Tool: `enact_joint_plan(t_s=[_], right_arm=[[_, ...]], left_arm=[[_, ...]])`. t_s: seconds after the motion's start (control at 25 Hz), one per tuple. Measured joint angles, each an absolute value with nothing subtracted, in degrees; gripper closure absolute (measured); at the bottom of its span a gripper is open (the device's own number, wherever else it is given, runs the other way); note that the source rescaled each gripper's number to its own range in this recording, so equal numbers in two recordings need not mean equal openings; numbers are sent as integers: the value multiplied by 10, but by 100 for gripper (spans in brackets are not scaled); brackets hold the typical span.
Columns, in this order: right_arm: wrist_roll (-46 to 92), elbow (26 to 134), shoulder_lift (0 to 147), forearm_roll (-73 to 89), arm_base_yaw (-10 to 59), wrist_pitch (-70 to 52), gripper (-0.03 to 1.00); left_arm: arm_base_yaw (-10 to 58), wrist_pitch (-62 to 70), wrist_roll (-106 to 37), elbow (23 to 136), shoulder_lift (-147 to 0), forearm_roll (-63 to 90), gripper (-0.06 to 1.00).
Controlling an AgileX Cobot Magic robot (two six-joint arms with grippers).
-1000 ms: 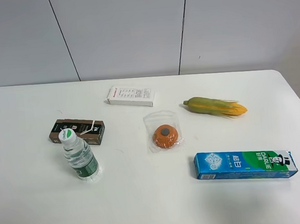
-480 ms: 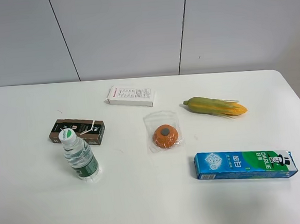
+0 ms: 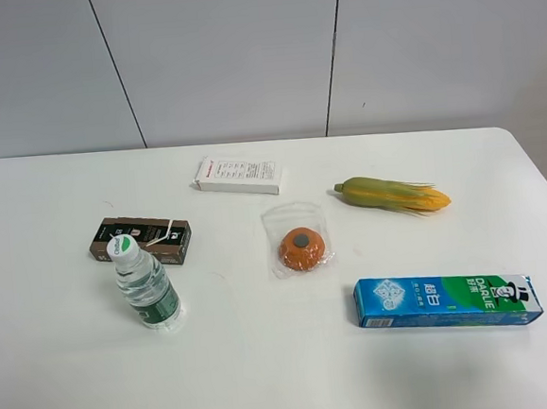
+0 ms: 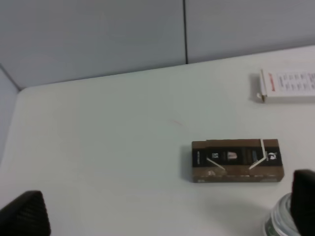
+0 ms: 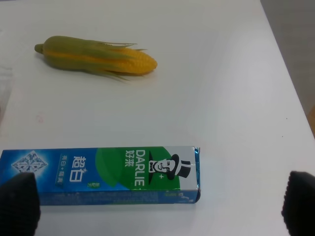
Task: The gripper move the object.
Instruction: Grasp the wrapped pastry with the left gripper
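Nothing on the bench has shifted over the last second. Only the high view shows the whole object (image 3: 302, 248), an orange puck sealed inside its clear bag (image 3: 293, 217), lying untouched on the bench (image 3: 268, 375) just in front of the white carton (image 3: 238, 175). Only the wrist views show the left end effector (image 4: 162, 209) and the right end effector (image 5: 157, 204), each released with fingers spread wide, grasping nothing. A capped water bottle (image 3: 145, 286) stands well in front-left of the carton.
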State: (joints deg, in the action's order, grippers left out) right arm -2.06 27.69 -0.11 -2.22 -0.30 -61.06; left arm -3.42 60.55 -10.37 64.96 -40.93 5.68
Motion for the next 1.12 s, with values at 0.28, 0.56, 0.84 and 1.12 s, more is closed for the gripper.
enact_joint_plan(t_s=[0.28, 0.56, 0.84, 1.12], right_arm=[[-21, 277, -1, -22, -3, -611, -3], [-21, 277, -1, -22, -3, -611, -3], [-21, 277, -1, -22, -3, -611, -3], [-21, 277, -1, -22, -3, -611, -3]], left_arm=[[25, 601, -139, 676, -548, 99, -6], [176, 558, -122, 677, -624, 84, -6], [350, 510, -59, 712, -763, 43, -6], [431, 468, -56, 755, -903, 39, -6]])
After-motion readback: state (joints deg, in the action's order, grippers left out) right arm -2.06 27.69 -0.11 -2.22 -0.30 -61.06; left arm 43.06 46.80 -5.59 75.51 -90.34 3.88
